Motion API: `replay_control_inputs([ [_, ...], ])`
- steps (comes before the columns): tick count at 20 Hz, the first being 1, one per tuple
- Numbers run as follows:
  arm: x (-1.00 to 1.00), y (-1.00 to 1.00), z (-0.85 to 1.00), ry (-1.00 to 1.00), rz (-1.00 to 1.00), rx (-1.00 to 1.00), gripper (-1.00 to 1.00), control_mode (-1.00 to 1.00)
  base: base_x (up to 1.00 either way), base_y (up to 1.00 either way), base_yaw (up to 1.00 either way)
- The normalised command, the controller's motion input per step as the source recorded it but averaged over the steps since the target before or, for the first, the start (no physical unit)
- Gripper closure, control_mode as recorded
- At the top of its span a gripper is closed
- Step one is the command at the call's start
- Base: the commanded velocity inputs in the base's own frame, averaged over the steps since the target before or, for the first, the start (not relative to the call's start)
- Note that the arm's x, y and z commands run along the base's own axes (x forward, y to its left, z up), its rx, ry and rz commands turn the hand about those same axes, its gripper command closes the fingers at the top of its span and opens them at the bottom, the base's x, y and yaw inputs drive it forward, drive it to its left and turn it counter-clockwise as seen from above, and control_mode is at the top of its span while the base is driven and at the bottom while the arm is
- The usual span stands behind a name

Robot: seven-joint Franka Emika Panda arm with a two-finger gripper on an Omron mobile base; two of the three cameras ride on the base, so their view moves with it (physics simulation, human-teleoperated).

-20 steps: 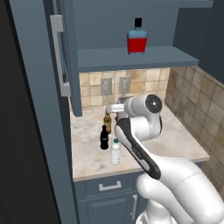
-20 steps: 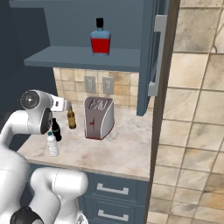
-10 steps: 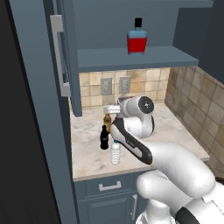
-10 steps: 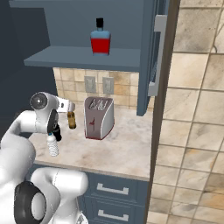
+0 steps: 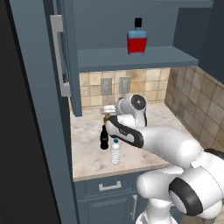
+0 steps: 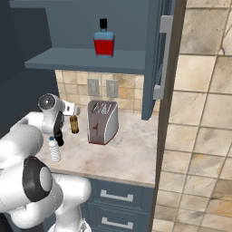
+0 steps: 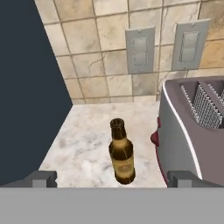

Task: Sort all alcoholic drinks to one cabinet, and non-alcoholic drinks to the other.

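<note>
The beer bottle (image 7: 121, 154) stands upright on the marble counter (image 7: 83, 144), just beside the grey toaster (image 7: 192, 131), with two wall outlets (image 7: 140, 49) behind it. The gripper (image 7: 111, 178) faces it with jaws wide apart, holding nothing. Nearer the counter edge stand the cola bottle (image 5: 104, 139) and water bottle (image 5: 115, 152). The red-liquid bottle (image 6: 103, 40) sits on the cabinet shelf (image 6: 86, 61) above.

counter (image 5: 92, 155): beer bottle (image 7: 121, 153), cola bottle (image 5: 104, 138), water bottle (image 5: 115, 152), toaster (image 6: 102, 121)
shelf (image 5: 131, 59): square red-liquid bottle (image 5: 137, 38)
</note>
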Motion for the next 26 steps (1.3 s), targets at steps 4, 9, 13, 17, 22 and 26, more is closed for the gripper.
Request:
replay_control_inputs([
  [4, 0.42, 0.0, -0.02, 0.06, 0.0, 0.0, -1.0, -1.0, 0.0, 0.0, 0.0],
  [9, 0.4, 0.0, -0.07, 0.05, 0.0, 0.0, -1.0, -1.0, 0.0, 0.0, 0.0],
  [13, 0.37, 0.0, -0.2, 0.05, 0.0, 0.0, -1.0, -1.0, 0.0, 0.0, 0.0],
  [17, 0.33, 0.03, -0.28, 0.06, 0.0, 0.0, -1.0, -1.0, 0.0, 0.0, 0.0],
  [22, 0.3, 0.07, -0.27, 0.05, 0.0, 0.0, -1.0, -1.0, 0.0, 0.0, 0.0],
  [26, 0.23, 0.09, -0.25, 0.04, 0.0, 0.0, -1.0, -1.0, 0.0, 0.0, 0.0],
])
